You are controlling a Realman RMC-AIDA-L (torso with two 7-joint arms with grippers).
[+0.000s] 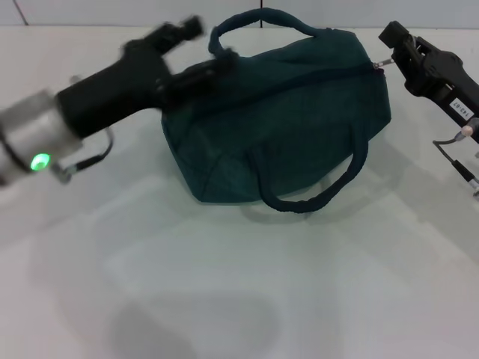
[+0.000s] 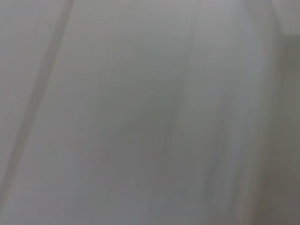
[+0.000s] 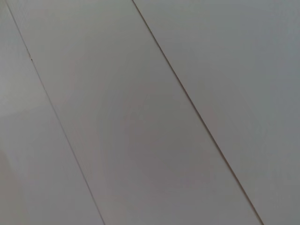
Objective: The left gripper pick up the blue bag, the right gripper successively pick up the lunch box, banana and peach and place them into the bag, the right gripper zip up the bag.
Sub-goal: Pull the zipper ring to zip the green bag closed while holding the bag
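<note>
The blue bag [image 1: 284, 120] lies on the white table [image 1: 224, 284] with its top drawn closed and one loop handle [image 1: 314, 187] flopped toward me. My left gripper [image 1: 213, 69] is at the bag's left end, smeared by motion, and seems to touch the fabric. At the bag's right end my right gripper [image 1: 395, 51] holds the zipper pull [image 1: 379, 66]. The lunch box, banana and peach are out of view. Both wrist views show only pale blank surface.
The second handle [image 1: 262, 19] arches over the far side of the bag. A cable [image 1: 456, 161] hangs from the right arm near the table's right edge.
</note>
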